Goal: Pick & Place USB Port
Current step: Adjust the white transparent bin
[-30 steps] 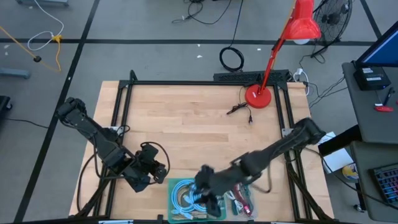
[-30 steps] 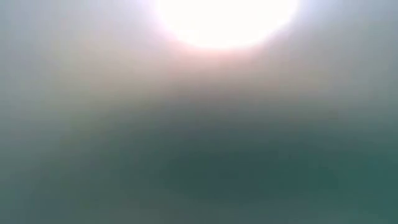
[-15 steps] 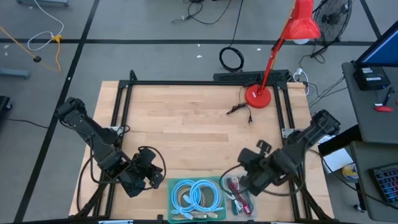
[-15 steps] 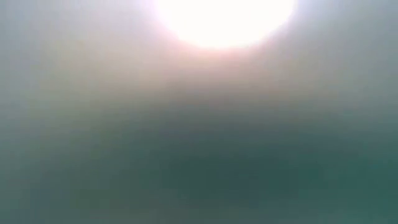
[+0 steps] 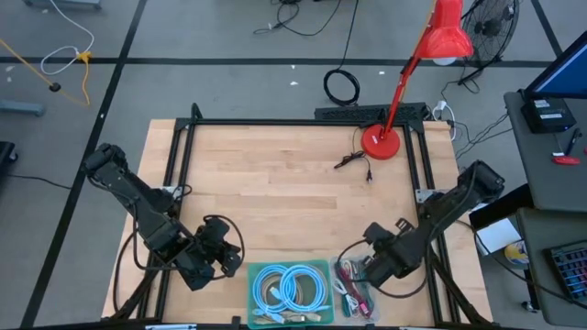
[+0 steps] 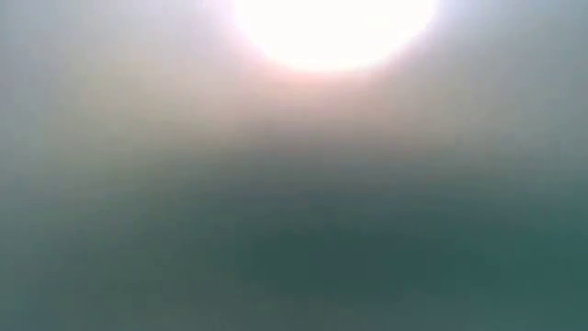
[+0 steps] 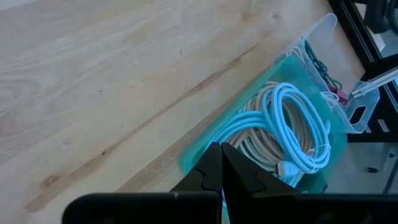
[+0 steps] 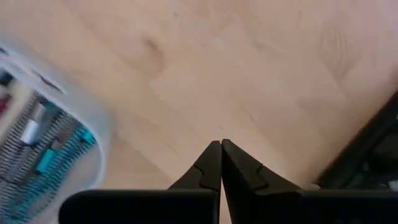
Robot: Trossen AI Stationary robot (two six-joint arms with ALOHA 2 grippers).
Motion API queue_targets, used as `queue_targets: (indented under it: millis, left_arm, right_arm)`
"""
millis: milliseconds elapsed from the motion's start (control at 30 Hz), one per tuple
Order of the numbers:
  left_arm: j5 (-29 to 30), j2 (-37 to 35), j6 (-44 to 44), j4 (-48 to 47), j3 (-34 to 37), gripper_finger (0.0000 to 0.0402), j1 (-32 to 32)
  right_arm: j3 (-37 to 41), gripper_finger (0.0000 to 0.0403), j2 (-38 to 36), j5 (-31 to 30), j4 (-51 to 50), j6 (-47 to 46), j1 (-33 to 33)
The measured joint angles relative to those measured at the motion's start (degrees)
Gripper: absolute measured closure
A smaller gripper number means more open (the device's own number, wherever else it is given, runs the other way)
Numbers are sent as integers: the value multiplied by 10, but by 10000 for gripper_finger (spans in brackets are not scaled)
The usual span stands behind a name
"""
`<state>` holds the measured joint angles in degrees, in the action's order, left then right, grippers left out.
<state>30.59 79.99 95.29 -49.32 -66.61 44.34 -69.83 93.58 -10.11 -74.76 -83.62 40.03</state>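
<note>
Pincers [image 7: 221, 163] [image 8: 221, 158]: both pressed together | coiled glossy cables [image 7: 283, 127] | teal tray [image 7: 193, 158]

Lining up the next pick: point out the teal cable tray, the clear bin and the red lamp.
teal cable tray [image 7: 194, 151]: left wrist view, bare rim by the table.
clear bin [image 7: 323, 29]: left wrist view, clear end wall.
red lamp [image 5: 380, 143]: high view, round base.

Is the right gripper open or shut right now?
Shut: in its wrist view the right gripper fingertips meet over bare table, holding nothing.
</note>
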Motion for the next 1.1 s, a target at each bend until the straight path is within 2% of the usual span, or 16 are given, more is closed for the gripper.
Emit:
queue_targets:
  millis: [133, 267, 467, 600, 900, 1100]
  left_arm:
    - [0, 0, 1, 0, 0, 401, 0]
    - [3, 0, 2, 0, 0, 401, 0]
    - [10, 0, 2, 0, 0, 401, 0]
    - [10, 0, 2, 0, 0, 401, 0]
    - [10, 0, 1, -1, 0, 401, 0]
    - [10, 0, 3, -1, 0, 401, 0]
  right_arm:
    - [21, 403, -34, -48, 28, -25, 3]
    - [49, 403, -64, -58, 93, -24, 0]
    - [115, 403, -75, 12, 243, 2, -7]
    - [146, 403, -75, 32, 312, 2, -6]
    - [149, 403, -83, 60, 354, 1, -5]
    - [149, 403, -95, 77, 345, -35, -5]
